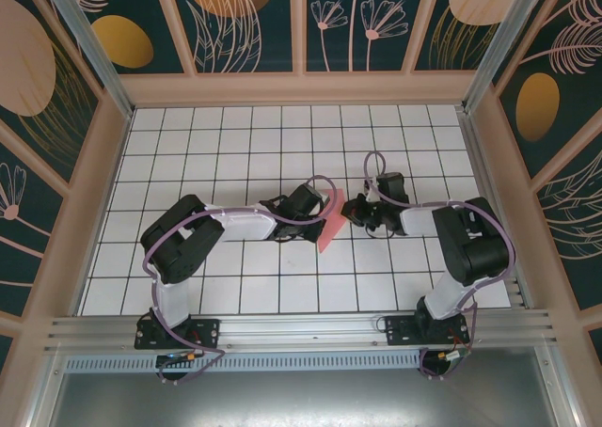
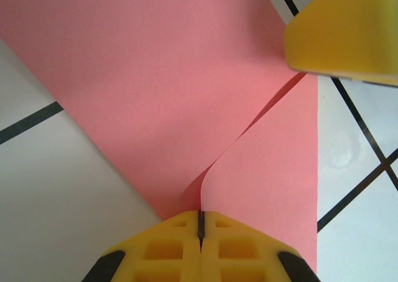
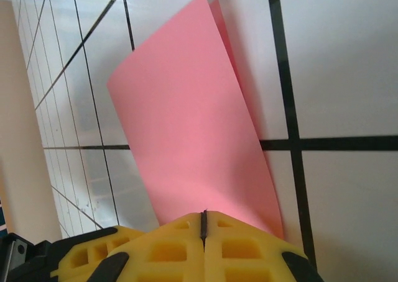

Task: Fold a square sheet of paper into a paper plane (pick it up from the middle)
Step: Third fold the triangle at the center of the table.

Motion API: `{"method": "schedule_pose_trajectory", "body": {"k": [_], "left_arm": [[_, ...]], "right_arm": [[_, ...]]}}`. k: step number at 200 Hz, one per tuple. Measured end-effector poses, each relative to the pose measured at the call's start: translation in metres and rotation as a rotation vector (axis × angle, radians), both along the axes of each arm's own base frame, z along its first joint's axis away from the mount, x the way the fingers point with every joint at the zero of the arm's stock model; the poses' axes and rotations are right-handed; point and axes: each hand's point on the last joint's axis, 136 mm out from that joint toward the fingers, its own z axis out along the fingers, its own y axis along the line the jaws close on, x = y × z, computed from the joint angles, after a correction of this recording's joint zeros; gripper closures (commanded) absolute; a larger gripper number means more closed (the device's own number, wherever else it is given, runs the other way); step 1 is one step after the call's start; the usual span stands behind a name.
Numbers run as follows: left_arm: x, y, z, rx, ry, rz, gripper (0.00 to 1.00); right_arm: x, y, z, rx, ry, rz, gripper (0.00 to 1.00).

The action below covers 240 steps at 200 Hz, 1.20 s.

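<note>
Overhead view, centre of frame: the sheet of paper (image 1: 327, 222), pink and doubled over on itself, lies between the left gripper (image 1: 317, 205) and the right gripper (image 1: 355, 209) on the white gridded table (image 1: 235, 145). Both grippers are fully closed, the left nipping an edge of the sheet between its yellow fingers, the right only pressing on the folded sheet. In each wrist view the paper stretches up the picture from the closed fingers at bottom centre. In the left wrist view the free edge of the folded-over flap runs from bottom centre toward the upper right, with two layers lying loosely together. The sheet is judged very light, thin and limp: it bows under its own weight, marks at any hard pinch, and may tear if the arms pull apart. Holds are best kept at the edges near a fold line, clear of the surface to be creased.
</note>
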Motion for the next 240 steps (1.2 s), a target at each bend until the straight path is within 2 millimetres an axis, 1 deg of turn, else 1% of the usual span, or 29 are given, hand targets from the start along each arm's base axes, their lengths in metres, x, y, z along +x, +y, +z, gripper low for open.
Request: {"method": "schedule_pose_trajectory", "body": {"k": [21, 44, 83, 102, 123, 134, 147, 171, 193, 207, 222, 240], "left_arm": [[0.0, 0.0, 0.0, 0.0, 0.0, 0.0, 1.0], [0.0, 0.0, 0.0, 0.0, 0.0, 0.0, 1.0], [0.0, 0.0, 0.0, 0.0, 0.0, 0.0, 1.0], [0.0, 0.0, 0.0, 0.0, 0.0, 0.0, 1.0], [0.0, 0.0, 0.0, 0.0, 0.0, 0.0, 1.0], [0.0, 0.0, 0.0, 0.0, 0.0, 0.0, 1.0], [0.0, 0.0, 0.0, 0.0, 0.0, 0.0, 1.0], [0.0, 0.0, 0.0, 0.0, 0.0, 0.0, 1.0], [0.0, 0.0, 0.0, 0.0, 0.0, -0.001, 1.0], [0.0, 0.0, 0.0, 0.0, 0.0, 0.0, 1.0], [0.0, 0.0, 0.0, 0.0, 0.0, 0.0, 1.0], [0.0, 0.0, 0.0, 0.0, 0.0, 0.0, 1.0]], "right_arm": [[0.0, -0.001, -0.004, -0.002, 0.005, 0.0, 1.0], [-0.005, -0.002, -0.016, -0.008, 0.029, -0.001, 1.0], [-0.004, -0.002, -0.014, 0.001, 0.024, 0.0, 1.0], [-0.005, -0.002, -0.005, 0.007, 0.009, 0.002, 1.0], [-0.006, -0.002, 0.021, 0.03, -0.06, 0.002, 1.0], [-0.01, -0.003, 0.03, 0.043, -0.085, -0.003, 1.0], [-0.018, -0.005, 0.032, 0.053, -0.09, -0.004, 1.0], [-0.045, -0.001, 0.022, 0.059, -0.048, 0.008, 1.0], [-0.076, 0.015, 0.013, 0.064, 0.002, 0.058, 1.0], [-0.089, 0.026, 0.009, 0.074, 0.021, 0.084, 1.0], [-0.097, 0.035, 0.008, 0.085, 0.032, 0.103, 1.0], [-0.099, 0.044, 0.006, 0.093, 0.043, 0.118, 1.0]]}}
